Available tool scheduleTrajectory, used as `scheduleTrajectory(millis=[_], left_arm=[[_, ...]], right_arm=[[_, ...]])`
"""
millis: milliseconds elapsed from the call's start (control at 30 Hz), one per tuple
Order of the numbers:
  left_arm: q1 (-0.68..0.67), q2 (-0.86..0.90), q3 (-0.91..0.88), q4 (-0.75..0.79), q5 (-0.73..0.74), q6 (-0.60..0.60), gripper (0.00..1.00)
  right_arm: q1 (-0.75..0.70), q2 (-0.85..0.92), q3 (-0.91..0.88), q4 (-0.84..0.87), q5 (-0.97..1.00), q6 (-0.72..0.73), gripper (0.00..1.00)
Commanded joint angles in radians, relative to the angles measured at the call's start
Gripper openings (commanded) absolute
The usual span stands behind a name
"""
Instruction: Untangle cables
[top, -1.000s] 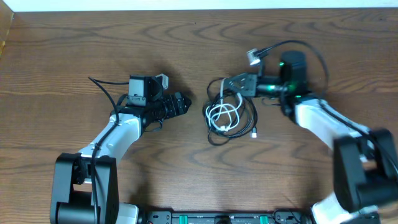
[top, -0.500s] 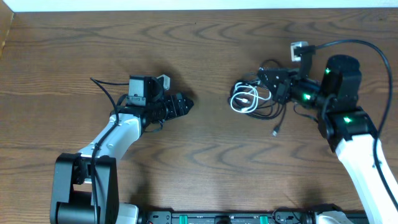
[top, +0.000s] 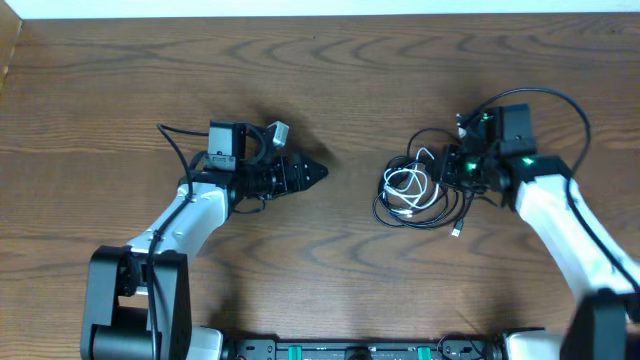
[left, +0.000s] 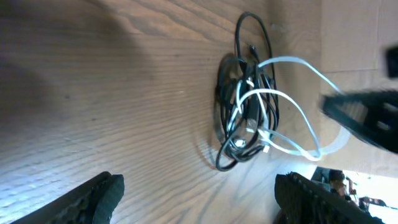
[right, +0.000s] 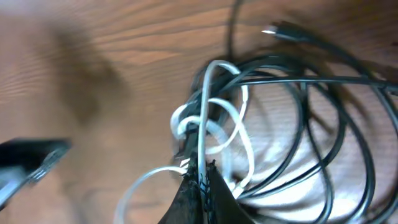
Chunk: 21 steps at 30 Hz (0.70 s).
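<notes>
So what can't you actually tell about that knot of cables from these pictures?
- Right wrist view: motion blur hides whether the shut right gripper pinches only the white cord or black strands of the cables too.
- Overhead view: the tangle is too small to count the black cords, and the right gripper covers its right side.
- Left wrist view: the open left gripper is cut off by the bottom edge.

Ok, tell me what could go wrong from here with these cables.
1. The right claw is shut on the white cord above the cable bundle; pulling may tighten the tangle.
2. The left claw is open and apart from it, so nothing pins the bundle and it may just slide.
</notes>
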Motion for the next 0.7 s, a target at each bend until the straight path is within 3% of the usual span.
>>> scheduleTrajectory(millis=[0,167,367,500,667], left_arm=[[-0.04,-0.012,0.004,0.001,0.038,0.021,0.84],[-0.098,-0.012,0.004,0.011,-0.002,0.021,0.84],[-0.126,-0.012,0.004,0.011,-0.105,0.021,0.84],[-0.126,-0.012,0.004,0.012,-0.11,0.021,0.84],[-0.126,-0.012,0.004,0.01,-0.225,0.021,0.84]], right_arm=[[-0.004,0.102,0.003,0.024,0.079,0.01,0.01],[-0.004,0.211,0.003,-0.002,0.185,0.023,0.01],[-0.004,0.205,0.003,-0.12,0.405,0.024,0.02],[-0.004,0.204,0.003,-0.169,0.518,0.023,0.24],[-0.004,0.199,0.032,-0.172,0.565,0.023,0.5]])
